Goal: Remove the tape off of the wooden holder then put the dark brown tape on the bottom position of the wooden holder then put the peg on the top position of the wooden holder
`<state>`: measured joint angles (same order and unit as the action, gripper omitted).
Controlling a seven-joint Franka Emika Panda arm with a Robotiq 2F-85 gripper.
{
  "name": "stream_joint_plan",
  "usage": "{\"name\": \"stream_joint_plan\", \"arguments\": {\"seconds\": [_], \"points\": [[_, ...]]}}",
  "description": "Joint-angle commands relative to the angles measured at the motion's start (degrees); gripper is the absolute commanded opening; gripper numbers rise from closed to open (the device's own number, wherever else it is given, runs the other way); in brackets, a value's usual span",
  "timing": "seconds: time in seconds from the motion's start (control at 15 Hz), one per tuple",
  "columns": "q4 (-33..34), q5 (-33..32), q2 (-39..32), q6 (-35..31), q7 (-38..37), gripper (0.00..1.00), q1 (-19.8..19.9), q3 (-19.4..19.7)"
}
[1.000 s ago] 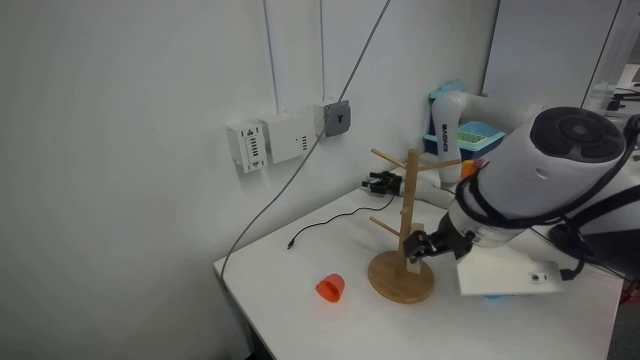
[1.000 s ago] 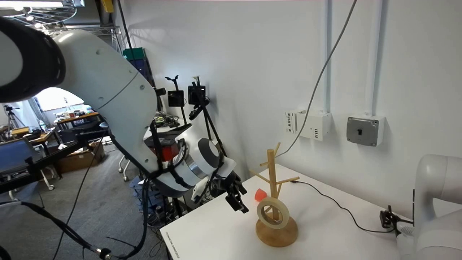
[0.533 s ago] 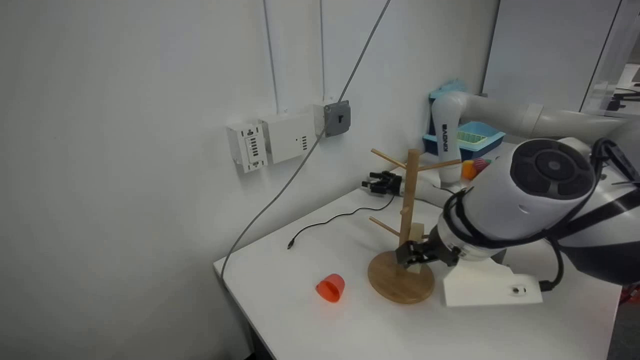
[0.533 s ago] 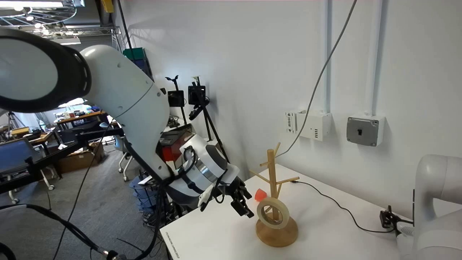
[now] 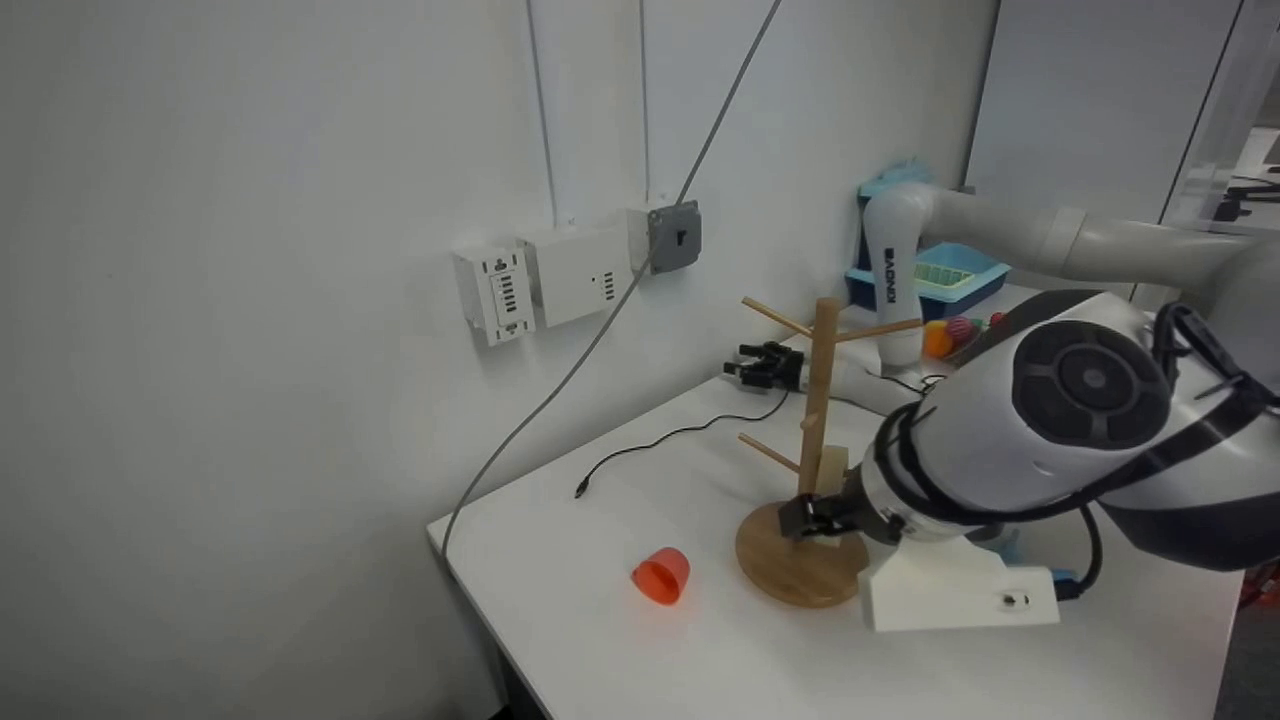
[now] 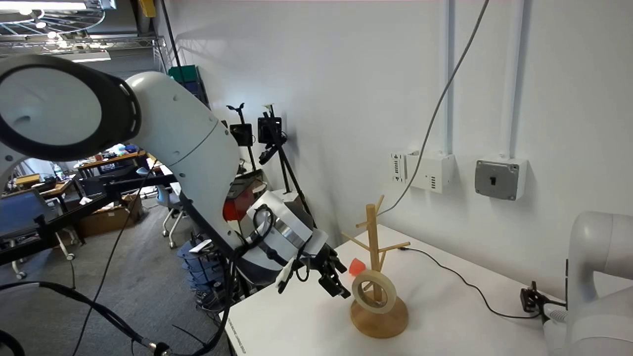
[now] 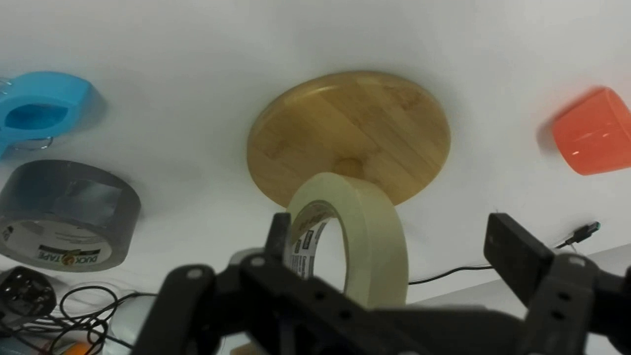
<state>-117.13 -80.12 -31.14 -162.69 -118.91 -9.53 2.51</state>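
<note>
The wooden holder (image 5: 820, 400) stands upright in both exterior views; its round base (image 7: 345, 118) shows in the wrist view. The tape (image 6: 391, 295), a pale beige ring, hangs low on the holder; in the wrist view it (image 7: 380, 241) stands on edge. My gripper (image 7: 394, 236) is open, with the ring between its spread fingers, nearer the left one; contact cannot be told. In an exterior view the gripper (image 6: 340, 282) is just beside the ring. The dark brown tape (image 7: 93, 202) and the light blue peg (image 7: 74, 91) lie on the table at left in the wrist view.
An orange-red cup (image 7: 594, 133) lies on its side near the holder. A thin black cable (image 5: 690, 430) runs along the table by the wall. A second white arm (image 5: 895, 260) with its own black gripper (image 5: 765, 366) stands behind the holder. Wooden side arms (image 6: 394, 246) stick out from the post.
My gripper has moved down and closer to the holder and the beige ring. The holder, the ring and the cup have not moved.
</note>
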Motion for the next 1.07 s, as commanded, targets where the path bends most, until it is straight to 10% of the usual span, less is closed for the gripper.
{"name": "stream_joint_plan", "arguments": {"seconds": [0.0,0.47,1.0], "points": [[3.06,-4.12,-1.84,0.0,-5.14,1.0,-1.14,1.16],[4.97,-6.97,-3.76,0.72,-8.01,1.0,-0.92,1.73],[5.03,-7.19,-4.69,0.69,-8.38,0.27,-0.93,1.97]]}}
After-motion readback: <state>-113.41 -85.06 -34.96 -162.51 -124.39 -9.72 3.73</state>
